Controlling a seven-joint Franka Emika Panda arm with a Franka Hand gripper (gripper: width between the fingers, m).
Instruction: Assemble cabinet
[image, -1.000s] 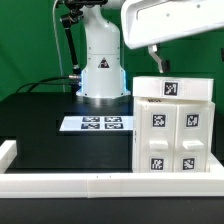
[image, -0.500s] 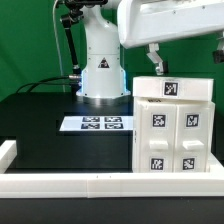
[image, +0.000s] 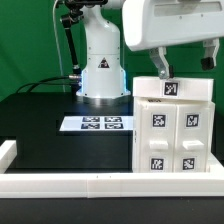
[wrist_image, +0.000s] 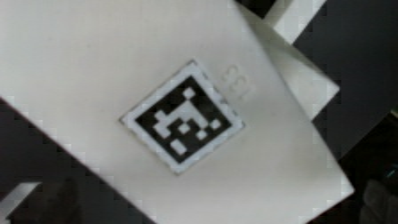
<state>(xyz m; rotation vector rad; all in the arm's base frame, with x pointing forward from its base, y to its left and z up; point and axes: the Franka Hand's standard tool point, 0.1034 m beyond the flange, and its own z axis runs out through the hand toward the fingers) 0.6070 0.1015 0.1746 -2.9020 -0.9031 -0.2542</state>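
Standing on the black desk (image: 40, 125), the white cabinet (image: 172, 130) is seen right below the fingers (image: 160, 68). One finger is held just above its top tag (wrist_image: 185, 117). The fingers are wide open.

1. the cabinet (image: 172, 128) looks like white plastic, smooth and matt, with a faint sheen on its top face.
2. the code tags (wrist_image: 185, 118) on it are flat black-and-white prints, matt.
3. the counter (image: 50, 130) has a black, matt surface.
4. the marker board (image: 96, 124) is thin, flat and white, paper-like, with no gloss.
5. the rail (image: 90, 181) along the front edge is white, smooth plastic.
6. the robot arm (image: 100, 50) has a glossy white shell with dark joints.
7. the backdrop (image: 30, 40) is matt green.
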